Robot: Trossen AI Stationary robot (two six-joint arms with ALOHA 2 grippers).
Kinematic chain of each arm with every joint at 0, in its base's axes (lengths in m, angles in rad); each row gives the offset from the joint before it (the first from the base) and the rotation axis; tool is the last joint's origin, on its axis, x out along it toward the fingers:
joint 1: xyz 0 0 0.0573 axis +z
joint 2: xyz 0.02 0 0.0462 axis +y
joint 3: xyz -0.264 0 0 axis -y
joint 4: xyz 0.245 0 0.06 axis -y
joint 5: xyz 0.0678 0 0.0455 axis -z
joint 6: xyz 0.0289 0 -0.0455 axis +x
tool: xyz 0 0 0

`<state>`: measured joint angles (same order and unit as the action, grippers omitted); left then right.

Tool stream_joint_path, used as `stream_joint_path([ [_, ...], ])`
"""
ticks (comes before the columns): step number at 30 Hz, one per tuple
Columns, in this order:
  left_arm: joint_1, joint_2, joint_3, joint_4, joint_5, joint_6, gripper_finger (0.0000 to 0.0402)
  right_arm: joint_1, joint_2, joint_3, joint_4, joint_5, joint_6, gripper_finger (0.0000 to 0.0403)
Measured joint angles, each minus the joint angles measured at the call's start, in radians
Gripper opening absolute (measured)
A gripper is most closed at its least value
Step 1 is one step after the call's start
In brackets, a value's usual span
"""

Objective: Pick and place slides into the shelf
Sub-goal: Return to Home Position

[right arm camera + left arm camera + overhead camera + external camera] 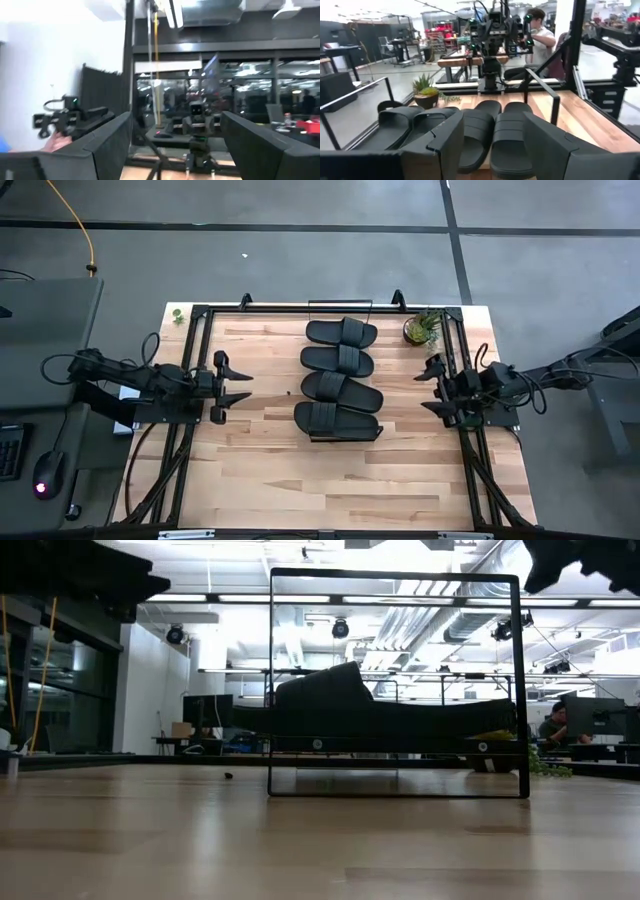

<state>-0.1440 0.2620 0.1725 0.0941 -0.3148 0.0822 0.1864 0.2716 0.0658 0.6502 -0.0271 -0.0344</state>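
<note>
Four black slides lie side by side in a row on the shelf at the table's middle: [341, 332], [338, 360], [342, 388], [337, 418]. They rest sole down and cover most of the plank. The shelf's thin black wire frame [340, 302] stands around them. In the low view the frame [395, 574] shows end on, with a slide [340, 705] raised above the tabletop inside it. My left gripper [248, 385] is open, left of the row and apart from it. The left wrist view looks past its fingers [495, 145] at the slides [512, 135]. My right gripper [422, 392] is open, right of the row.
A small potted plant [421, 329] stands at the far right of the table, close to the shelf's far end. Black frame rails [190, 410] run along both sides of the table. Bare wood [330, 480] lies toward the near edge. A person [540, 30] sits beyond the table.
</note>
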Motion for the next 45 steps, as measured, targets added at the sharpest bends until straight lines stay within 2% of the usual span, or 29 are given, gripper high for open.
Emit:
stream_joint_path([
  [4, 0.0, -0.015, -0.034, 0.032, -0.031, 0.0, 0.0184, 0.0, -0.015, -0.055, 0.081, 0.027, -0.017, 0.0293],
  [14, 0.0, -0.092, -0.112, 0.039, -0.074, -0.021, 0.0184, 0.0, -0.019, -0.056, 0.045, 0.026, -0.027, 0.0293],
  [17, 0.0, -0.125, -0.149, 0.04, -0.05, -0.046, 0.0184, 0.0, -0.019, -0.056, 0.014, 0.029, -0.03, 0.0293],
  [24, 0.0, -0.174, -0.164, -0.005, -0.051, -0.043, 0.0184, 0.0, -0.019, -0.056, -0.016, 0.087, -0.034, 0.0293],
  [39, 0.0, -0.141, -0.164, -0.03, -0.035, 0.017, 0.0184, -0.025, -0.019, -0.056, -0.39, 0.106, -0.018, 0.0293],
  [45, 0.0, -0.112, -0.163, -0.031, -0.036, 0.018, 0.0184, -0.025, -0.019, -0.056, -0.501, 0.169, -0.018, 0.0293],
])
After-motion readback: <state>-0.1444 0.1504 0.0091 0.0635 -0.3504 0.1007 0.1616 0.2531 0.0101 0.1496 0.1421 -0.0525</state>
